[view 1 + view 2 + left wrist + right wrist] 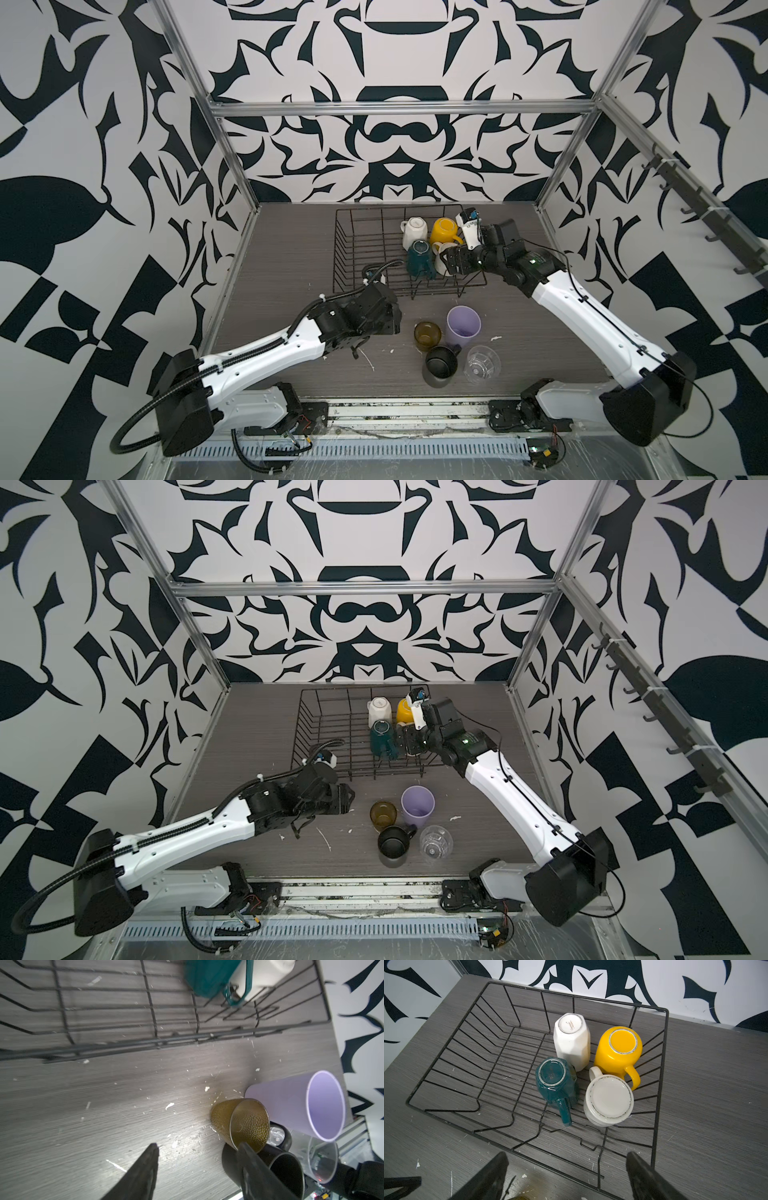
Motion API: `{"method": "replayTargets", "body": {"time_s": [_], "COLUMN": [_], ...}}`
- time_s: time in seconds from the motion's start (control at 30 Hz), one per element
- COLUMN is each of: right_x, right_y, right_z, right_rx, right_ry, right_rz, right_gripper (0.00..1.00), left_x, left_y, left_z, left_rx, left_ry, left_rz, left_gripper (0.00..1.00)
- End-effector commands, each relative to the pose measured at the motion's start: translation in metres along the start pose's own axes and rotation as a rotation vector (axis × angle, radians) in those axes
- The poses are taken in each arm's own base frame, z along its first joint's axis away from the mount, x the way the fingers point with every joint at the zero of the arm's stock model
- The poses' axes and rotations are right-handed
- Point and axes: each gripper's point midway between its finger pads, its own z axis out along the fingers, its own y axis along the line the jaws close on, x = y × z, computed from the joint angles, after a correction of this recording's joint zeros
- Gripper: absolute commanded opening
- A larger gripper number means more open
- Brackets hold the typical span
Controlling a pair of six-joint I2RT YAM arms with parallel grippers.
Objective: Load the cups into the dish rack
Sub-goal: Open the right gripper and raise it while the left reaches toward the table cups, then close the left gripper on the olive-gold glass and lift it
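Note:
The black wire dish rack holds several upturned cups: cream faceted mug, yellow mug, teal mug and white mug. My right gripper hangs open over the rack's near right edge, holding nothing. On the table in front stand the amber glass, lilac tumbler, black mug and clear glass. My left gripper is open just left of the amber glass, only bare table between its fingers.
White flecks and scraps litter the grey wood tabletop. Aluminium frame posts rise at the back corners, and a metal rail runs along the front edge between the two arm bases.

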Motion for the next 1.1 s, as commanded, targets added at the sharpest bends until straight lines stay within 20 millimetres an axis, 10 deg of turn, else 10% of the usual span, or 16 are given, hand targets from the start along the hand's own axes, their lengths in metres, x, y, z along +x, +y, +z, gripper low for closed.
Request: {"method": "replayTargets", "body": {"time_s": [0.0, 0.53, 1.07], "right_x": [-0.006, 0.007, 0.013], "right_y": [-0.001, -0.011, -0.014], "right_z": [-0.014, -0.035, -0.031], "right_rx": [-0.004, 0.02, 0.024], "right_ry": [-0.045, -0.051, -0.036], "right_rz": [0.006, 0.025, 0.031], "right_gripper": [0.91, 0.91, 0.91], "left_x": [-0.009, 0.02, 0.041], "left_y": [-0.02, -0.046, -0.025], "left_z": [0.0, 0.066, 0.088], "left_rx": [0.04, 0.011, -0.118], "left_ry": [-0.018, 0.135, 0.227], "left_rz": [-0.03, 0.033, 0.046], "left_gripper": [0.64, 0.62, 0.51]}}
